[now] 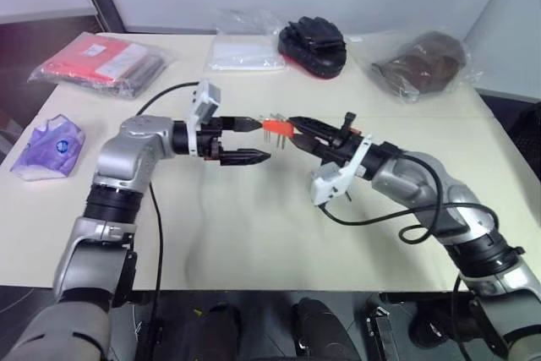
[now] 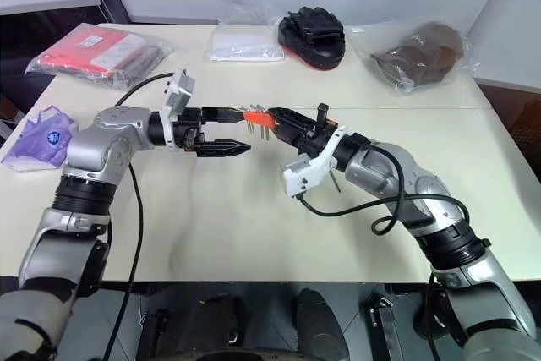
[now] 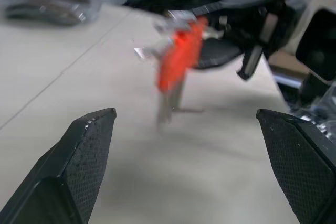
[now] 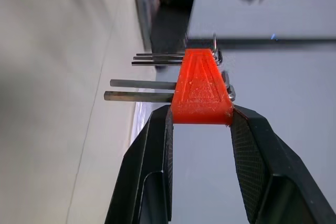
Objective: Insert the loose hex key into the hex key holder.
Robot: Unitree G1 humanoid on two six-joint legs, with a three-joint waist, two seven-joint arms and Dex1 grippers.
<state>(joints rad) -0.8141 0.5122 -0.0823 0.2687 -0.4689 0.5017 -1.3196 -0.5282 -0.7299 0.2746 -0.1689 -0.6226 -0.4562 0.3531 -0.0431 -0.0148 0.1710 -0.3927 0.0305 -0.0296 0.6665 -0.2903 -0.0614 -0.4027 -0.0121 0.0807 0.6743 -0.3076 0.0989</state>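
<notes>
**Holder raised in right gripper, left gripper spread in front of it**

My right gripper (image 1: pixel 292 127) is clamped on the orange holder (image 4: pixel 201 87), pinching its wide end, both held above the table (image 1: pixel 254 226). Several grey keys stick out of the holder's side, away from the fingers. My left gripper (image 1: pixel 250 140) faces it with fingers spread wide and nothing between them, the holder just off its tips.

I cannot pick out the loose key on the table; it may be hidden or too thin to see.

Handling judgement: the holder is light, rigid plastic, smooth-sided, so it could twist under a sideways push. The key should be stiff, thin, slippery steel; I would take it by the long leg near the bend.
</notes>
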